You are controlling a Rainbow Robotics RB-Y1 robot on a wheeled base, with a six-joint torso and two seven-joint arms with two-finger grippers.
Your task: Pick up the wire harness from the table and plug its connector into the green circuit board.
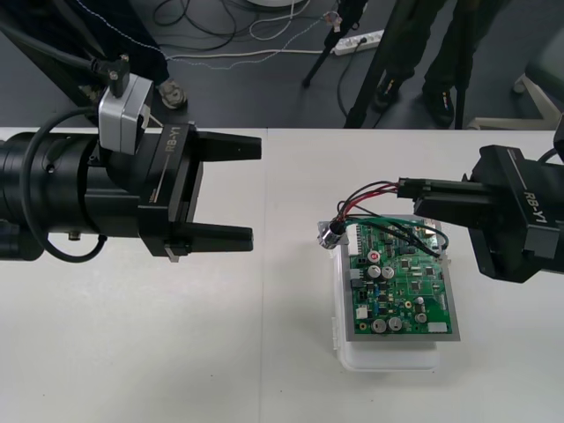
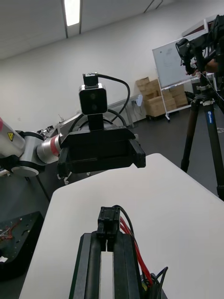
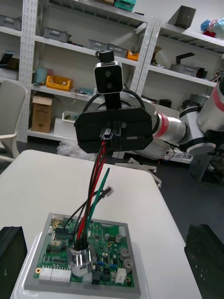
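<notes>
Two tools faced each other over the table (image 1: 176, 352). The right tool (image 1: 427, 196), at two o'clock from the green circuit board (image 1: 405, 282), was clenched on the black plug (image 1: 408, 186) of the wire harness, and the plug stuck out just past its fingertips. From the plug, the red and black wires (image 1: 370, 196) looped down to the round metal socket (image 1: 332, 233), which hung above the board's ten o'clock corner, not touching it. The left tool (image 1: 256, 192) hung released at nine o'clock from the board, well apart from it, with its fingers spread wide. The board sat on its white base (image 1: 388, 357).

The step in hand looked like passing the harness to the left tool. The plug pointed sideways toward the left tool rather than down at the board. The plug should be squared over the header before any push, then pressed straight and slowly, because a tilted entry could bend pins. The wires were short, so the slack had to be watched or the socket might drag across the components. Which header was meant could not be told.
</notes>
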